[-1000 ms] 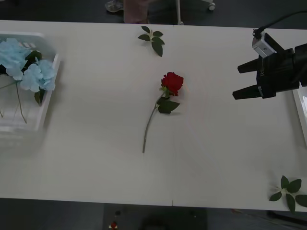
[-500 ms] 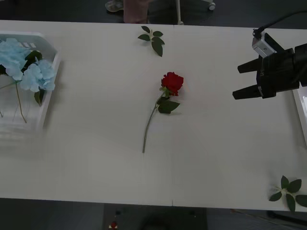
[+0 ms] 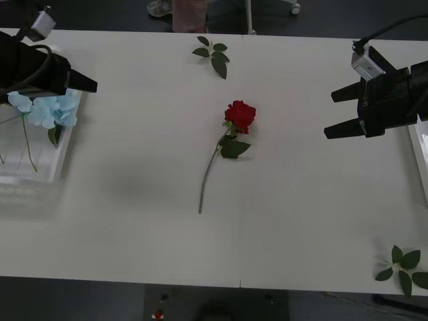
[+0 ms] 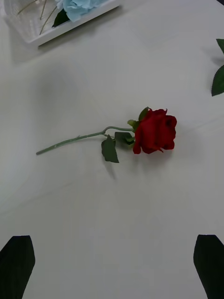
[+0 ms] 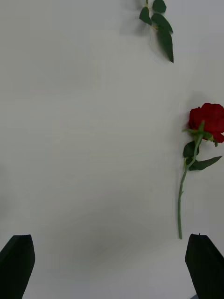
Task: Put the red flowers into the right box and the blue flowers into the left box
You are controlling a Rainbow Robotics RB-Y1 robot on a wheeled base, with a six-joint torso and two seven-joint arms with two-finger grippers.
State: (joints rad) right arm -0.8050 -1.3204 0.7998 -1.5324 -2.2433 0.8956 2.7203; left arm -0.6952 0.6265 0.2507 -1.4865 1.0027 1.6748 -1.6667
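Note:
One red flower (image 3: 241, 115) lies in the middle of the table, its stem pointing toward the near edge; it also shows as a rose (image 4: 155, 131) in the right wrist view and as a rose (image 5: 208, 121) in the left wrist view. Pale blue flowers (image 3: 50, 110) rest in the left box (image 3: 63, 160). My left gripper (image 3: 83, 81) hovers over that box's far corner, open and holding nothing, well left of the rose. My right gripper (image 3: 336, 112) hangs open at the table's right side, pointing at the rose from a distance. The right box (image 3: 421, 150) shows just its white edge.
Bloomless leaf sprigs lie at the far middle (image 3: 214, 57) and at the near right corner (image 3: 403, 264) of the table. Bare white tabletop surrounds the rose on all sides.
My left arm has come into the front view at the upper left, over the left box, covering part of the blue flowers. The right gripper and the rose have not moved.

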